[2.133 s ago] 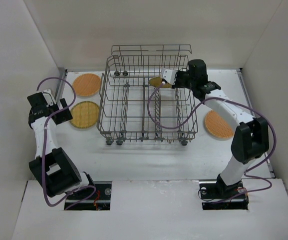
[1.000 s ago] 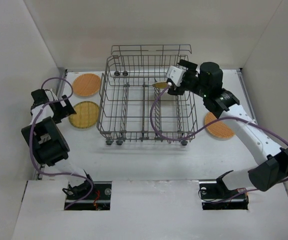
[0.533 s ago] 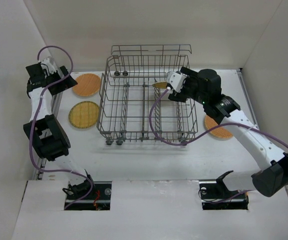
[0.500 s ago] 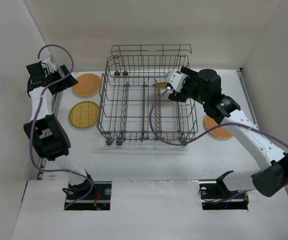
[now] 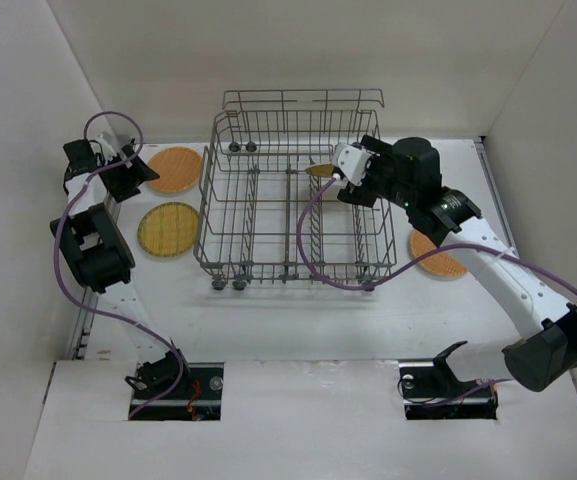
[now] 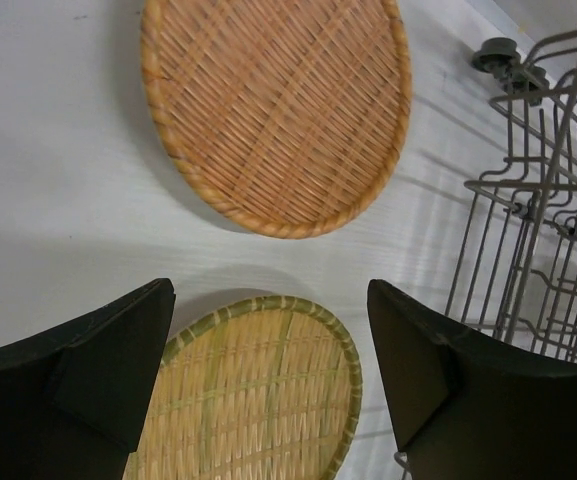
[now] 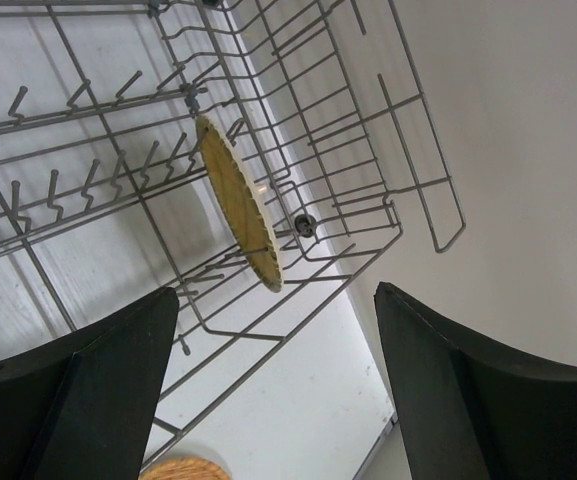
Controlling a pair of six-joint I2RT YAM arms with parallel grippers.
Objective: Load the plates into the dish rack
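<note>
Here, the dish rack (image 5: 208, 235) sits in the middle of the counter (image 5: 268, 320), toward its far edge, with one tan plate (image 7: 238, 215) standing on edge inside it, right of centre and toward the far side. The right jaws hang wide just beside that plate, gripping nothing, the disc apart from both fingers (image 7: 98, 380). At the counter's far left corner an orange plate (image 6: 278, 110) lies flat, with a yellow plate (image 6: 258, 400) just nearer along the left edge, the two close but not touching. The left jaws hover spread wide above the gap between this pair, empty. A fourth plate (image 5: 433, 262), orange, lies flat near the right edge, partly hidden under the right arm (image 5: 513, 275).
</note>
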